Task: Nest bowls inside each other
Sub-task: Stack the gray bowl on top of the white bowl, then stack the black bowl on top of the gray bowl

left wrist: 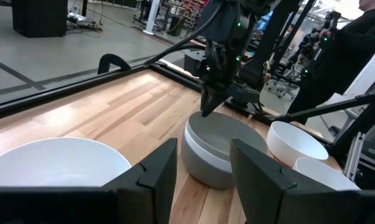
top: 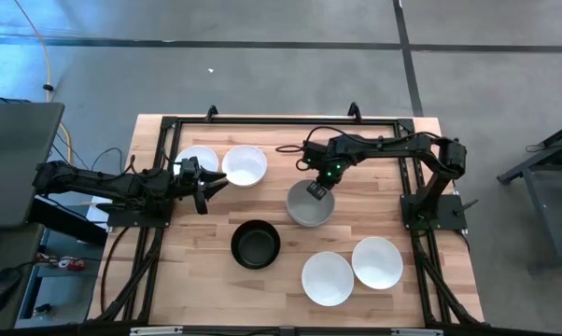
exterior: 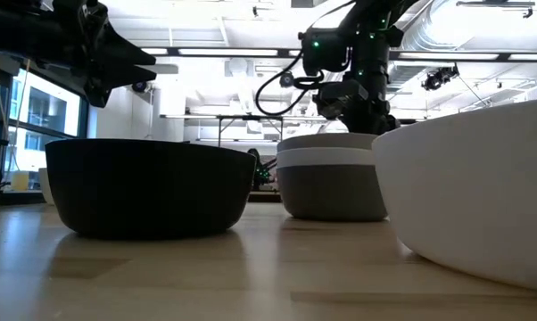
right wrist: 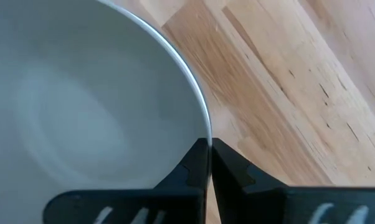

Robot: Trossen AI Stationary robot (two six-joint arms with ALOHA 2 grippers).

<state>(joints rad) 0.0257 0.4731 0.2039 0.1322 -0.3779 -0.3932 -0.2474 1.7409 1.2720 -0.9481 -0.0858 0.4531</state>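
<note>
While nesting is proceeding on surface (top: 178, 280), we are pinching rim of grey bowl stack (top: 310, 206) at centre with right hand (top: 316, 191), likely seating it; left hand (top: 206, 183) is waiting, fingers parted, over white bowls (top: 231, 164).

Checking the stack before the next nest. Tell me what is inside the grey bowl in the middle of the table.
Another grey bowl sits nested in the darker grey bowl, a lighter band showing at the rim. The right hand pinches the upper rim. Anything underneath the upper bowl is covered.
</note>
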